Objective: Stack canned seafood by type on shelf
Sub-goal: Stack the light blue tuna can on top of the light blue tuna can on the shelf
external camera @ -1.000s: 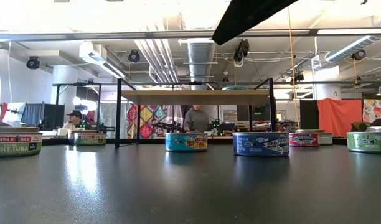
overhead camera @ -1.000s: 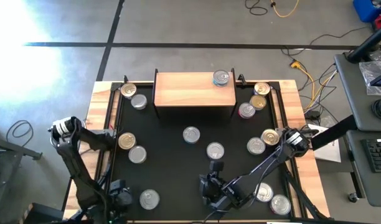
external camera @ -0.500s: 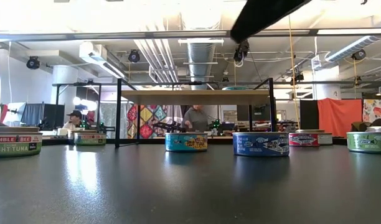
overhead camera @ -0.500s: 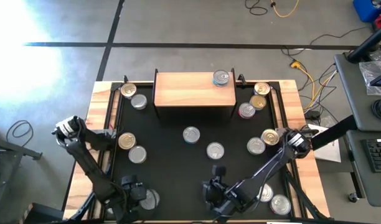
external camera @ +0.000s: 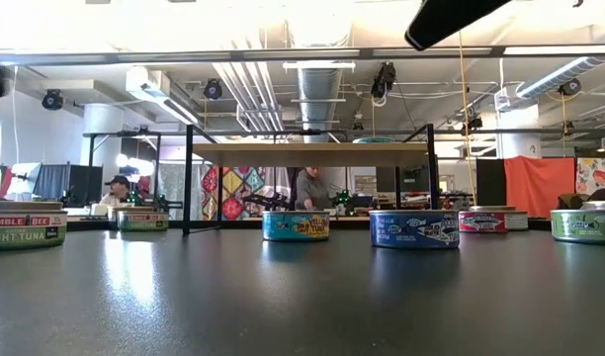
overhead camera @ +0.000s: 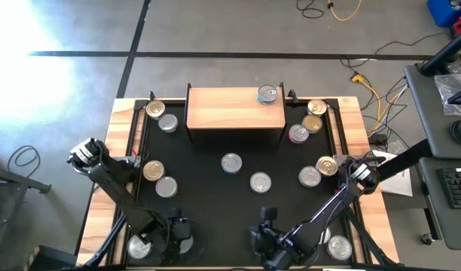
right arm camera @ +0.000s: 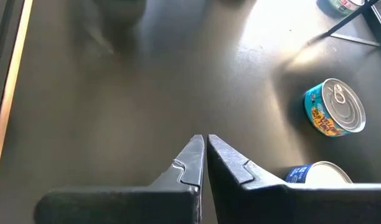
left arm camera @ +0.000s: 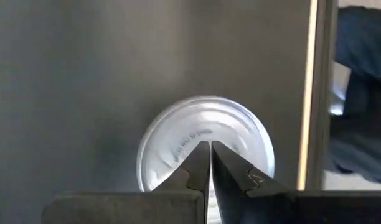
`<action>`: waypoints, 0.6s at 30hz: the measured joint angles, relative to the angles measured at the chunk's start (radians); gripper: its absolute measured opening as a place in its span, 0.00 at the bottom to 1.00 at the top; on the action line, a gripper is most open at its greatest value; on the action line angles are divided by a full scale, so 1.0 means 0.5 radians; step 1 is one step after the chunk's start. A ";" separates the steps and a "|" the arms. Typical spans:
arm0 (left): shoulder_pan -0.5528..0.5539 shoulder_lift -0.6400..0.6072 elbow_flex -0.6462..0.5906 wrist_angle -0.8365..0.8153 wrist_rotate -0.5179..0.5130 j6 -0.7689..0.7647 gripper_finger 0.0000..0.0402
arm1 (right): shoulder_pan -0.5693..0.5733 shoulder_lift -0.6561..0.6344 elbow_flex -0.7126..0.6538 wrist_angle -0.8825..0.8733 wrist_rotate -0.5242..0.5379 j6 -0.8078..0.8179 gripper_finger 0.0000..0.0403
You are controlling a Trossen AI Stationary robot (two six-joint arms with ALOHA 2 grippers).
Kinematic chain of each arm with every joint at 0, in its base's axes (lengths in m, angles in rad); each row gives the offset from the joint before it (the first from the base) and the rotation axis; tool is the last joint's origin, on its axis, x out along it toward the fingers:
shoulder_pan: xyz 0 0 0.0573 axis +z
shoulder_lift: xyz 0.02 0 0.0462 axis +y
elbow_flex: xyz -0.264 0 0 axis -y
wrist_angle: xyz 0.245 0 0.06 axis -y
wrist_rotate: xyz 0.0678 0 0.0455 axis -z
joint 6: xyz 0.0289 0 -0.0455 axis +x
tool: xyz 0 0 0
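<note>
black table (overhead camera: 215, 196) with wooden edge planks; the shelf (overhead camera: 235, 108) stands at its far edge, middle, carrying one silver-lidded can (overhead camera: 267, 94) near its right end. the other cans lie loose on the table top — two at the far left corner and three at the far right corner beside the shelf, two at the left edge, two in the centre (overhead camera: 231, 162), two at the right edge, more at the near edge. left gripper (left arm camera: 210, 152) sits low at the near left, fingers closed on nothing, directly over a silver-lidded tin (left arm camera: 205, 143). right gripper (right arm camera: 205, 144) hangs at the near centre, fingers closed and empty — a teal-sided can (right arm camera: 335, 107) lies ahead of it.
</note>
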 joint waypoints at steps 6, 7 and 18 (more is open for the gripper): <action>-0.184 0.001 0.000 -0.100 0.342 -0.534 0.00 | -0.001 0.000 -0.006 0.000 0.017 -0.010 0.03; -0.223 0.000 0.000 -0.140 0.351 -0.619 0.00 | -0.001 0.000 -0.009 0.001 0.019 -0.018 0.03; -0.247 0.002 -0.015 -0.288 0.184 -0.654 0.00 | -0.010 0.000 -0.028 -0.005 0.127 -0.052 0.03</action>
